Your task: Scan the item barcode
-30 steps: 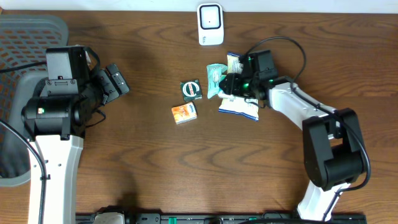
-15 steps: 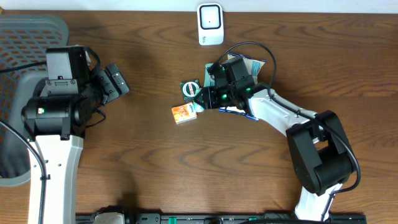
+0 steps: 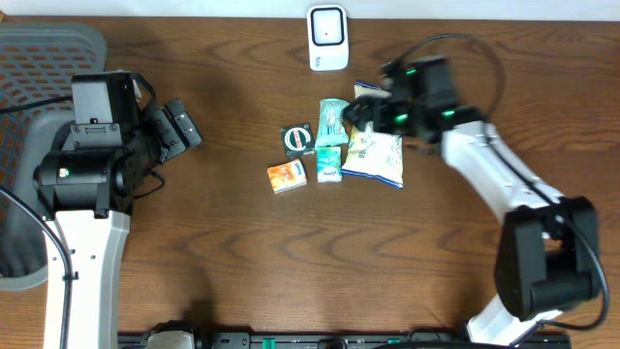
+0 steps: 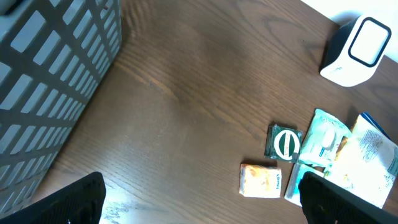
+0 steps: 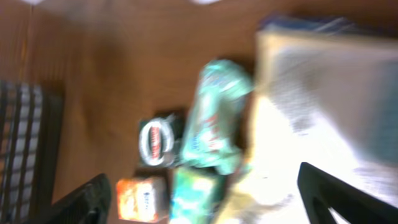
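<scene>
The teal box (image 3: 329,163) lies flat, long axis pointing toward the scanner (image 3: 327,37). The left end effector (image 3: 187,126) and right end effector (image 3: 365,109) both gape, empty.

Seven objects were counted.
Present were: one barcode scanner (image 3: 327,37), one mesh basket (image 3: 39,58), one orange packet (image 3: 287,176), one dark-green packet (image 3: 297,140), one mint-green pouch (image 3: 332,118), one teal box (image 3: 329,163), one white bag (image 3: 378,157).

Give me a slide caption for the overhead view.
Right arm, jaws open, over the white bag among packets near the scanner.
</scene>
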